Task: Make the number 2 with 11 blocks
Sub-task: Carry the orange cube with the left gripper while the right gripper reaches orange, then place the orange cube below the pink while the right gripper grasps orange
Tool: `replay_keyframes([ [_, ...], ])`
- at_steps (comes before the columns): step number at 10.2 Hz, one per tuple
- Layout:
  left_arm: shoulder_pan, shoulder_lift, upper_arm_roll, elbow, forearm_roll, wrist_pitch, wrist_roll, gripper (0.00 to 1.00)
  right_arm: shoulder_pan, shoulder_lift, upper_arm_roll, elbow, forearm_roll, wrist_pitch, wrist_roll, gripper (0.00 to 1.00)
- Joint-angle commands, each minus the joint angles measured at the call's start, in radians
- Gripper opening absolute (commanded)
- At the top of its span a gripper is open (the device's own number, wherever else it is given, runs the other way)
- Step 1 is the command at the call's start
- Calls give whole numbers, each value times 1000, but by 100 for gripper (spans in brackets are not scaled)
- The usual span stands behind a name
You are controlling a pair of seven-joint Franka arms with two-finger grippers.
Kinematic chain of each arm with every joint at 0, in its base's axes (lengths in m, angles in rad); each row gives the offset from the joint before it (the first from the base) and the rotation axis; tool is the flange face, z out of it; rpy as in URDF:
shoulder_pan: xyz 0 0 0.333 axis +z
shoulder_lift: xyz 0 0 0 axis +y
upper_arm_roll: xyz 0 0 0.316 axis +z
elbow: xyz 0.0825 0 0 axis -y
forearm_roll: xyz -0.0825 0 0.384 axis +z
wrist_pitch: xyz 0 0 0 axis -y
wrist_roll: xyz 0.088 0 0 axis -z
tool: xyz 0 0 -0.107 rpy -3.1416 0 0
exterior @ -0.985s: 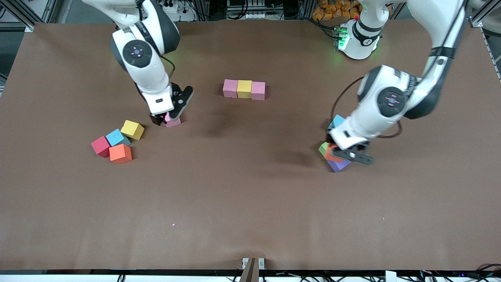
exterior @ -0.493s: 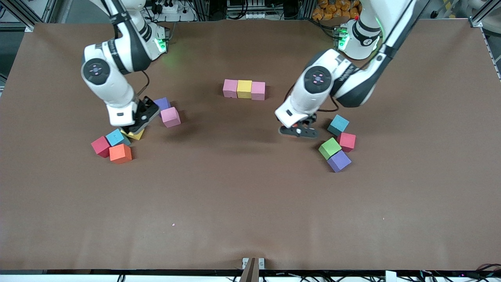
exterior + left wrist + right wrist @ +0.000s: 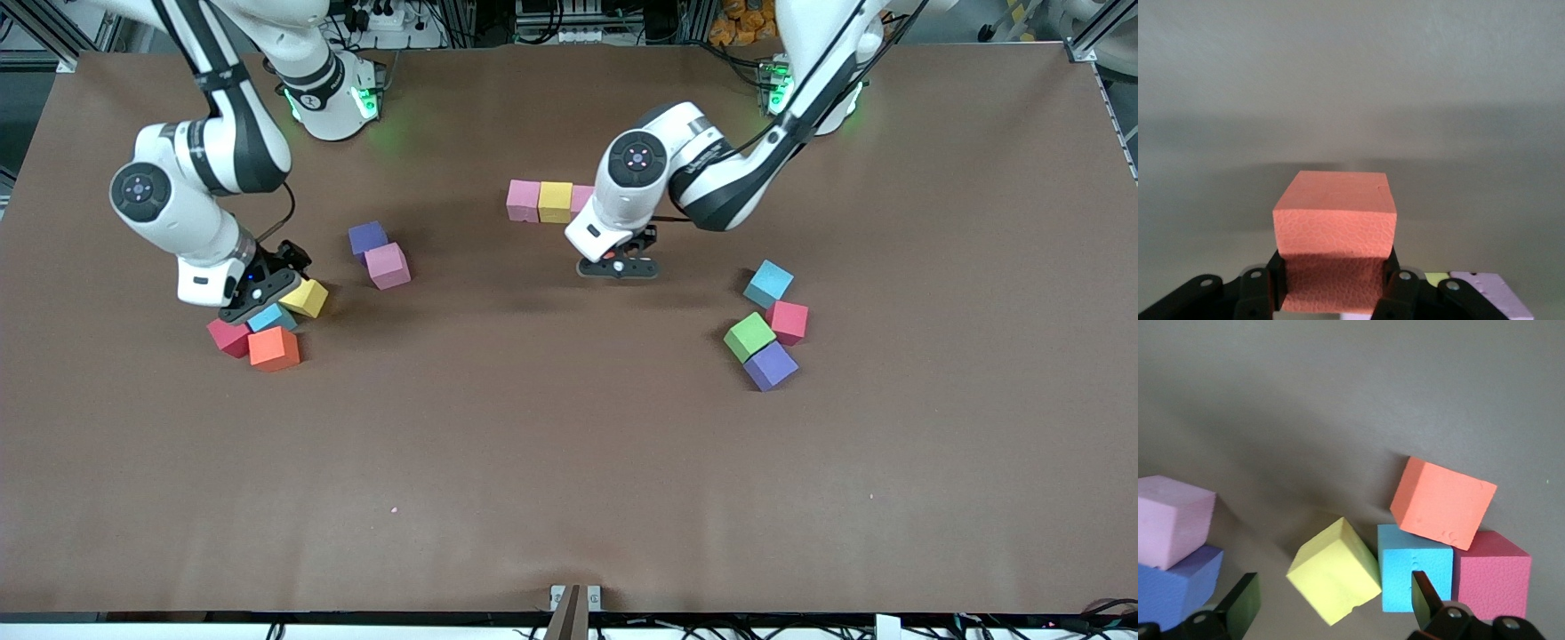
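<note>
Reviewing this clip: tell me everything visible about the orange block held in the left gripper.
The orange block is a small cube of matte foam with a fine pebbled texture, sharp edges and a faint crease on its upper face. It sits level and square between the two black fingers of the left gripper, which is shut on its lower sides. Only the fingers touch it. In the front view the gripper hides it; it hangs over bare brown table beside the pink-yellow-pink row.

no readable text, no labels, no brand marks, no numbers on anything in view
</note>
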State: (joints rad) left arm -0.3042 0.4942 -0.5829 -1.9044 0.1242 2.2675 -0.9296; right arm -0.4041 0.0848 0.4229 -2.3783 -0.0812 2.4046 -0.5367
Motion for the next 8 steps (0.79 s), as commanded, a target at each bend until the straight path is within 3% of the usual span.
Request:
replay_keyframes([
  [1, -19, 50, 5, 8, 67, 30, -118, 56, -2, 87, -32, 111, -26, -12, 24, 100],
  [3, -32, 66, 5, -1, 74, 32, -126, 57, -5, 96, -32, 117, -16, -5, 50, 100],
  [5, -59, 66, 5, -8, 86, 32, -130, 57, 55, 119, -82, 117, -14, 23, 170, 100],
  [8, -95, 67, 6, -13, 125, 32, -129, 57, 223, 211, -272, 180, -25, 64, 152, 100],
])
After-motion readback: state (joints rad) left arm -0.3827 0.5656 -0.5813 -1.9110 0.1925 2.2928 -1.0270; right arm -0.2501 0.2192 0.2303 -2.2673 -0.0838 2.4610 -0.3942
